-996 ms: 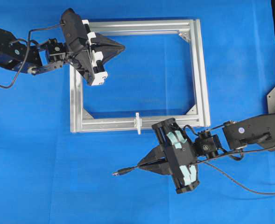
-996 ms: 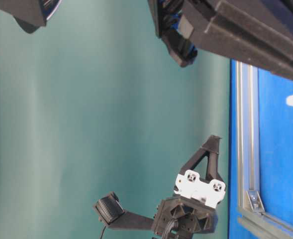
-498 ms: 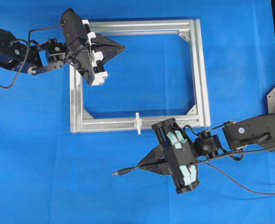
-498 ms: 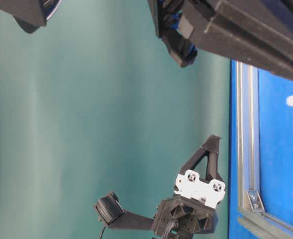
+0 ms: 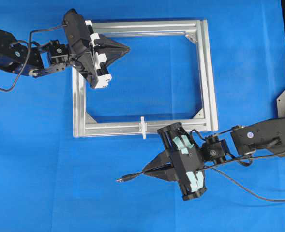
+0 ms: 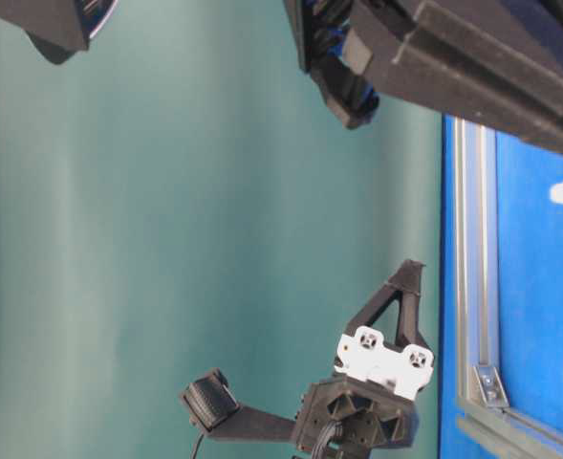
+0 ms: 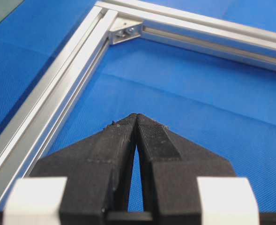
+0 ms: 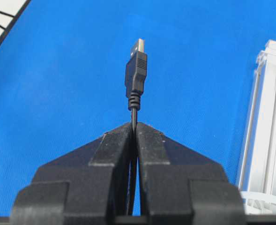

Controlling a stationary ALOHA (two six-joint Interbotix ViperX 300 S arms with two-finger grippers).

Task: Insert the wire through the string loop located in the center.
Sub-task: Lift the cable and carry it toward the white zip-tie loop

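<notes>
One step looks done: the right gripper (image 5: 144,172) is clamped on the wire (image 8: 136,77), plug jutting ahead. Threading remains; the string loop (image 5: 142,127) sits on the frame's (image 5: 207,72) near bar, apart from the plug. The left gripper (image 7: 136,117), pinched closed and empty, hovers inside the frame. Blue cloth (image 5: 60,193) around the plug lies open.

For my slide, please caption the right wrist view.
Right gripper shut on the wire, plug pointing ahead over blue table.
</notes>
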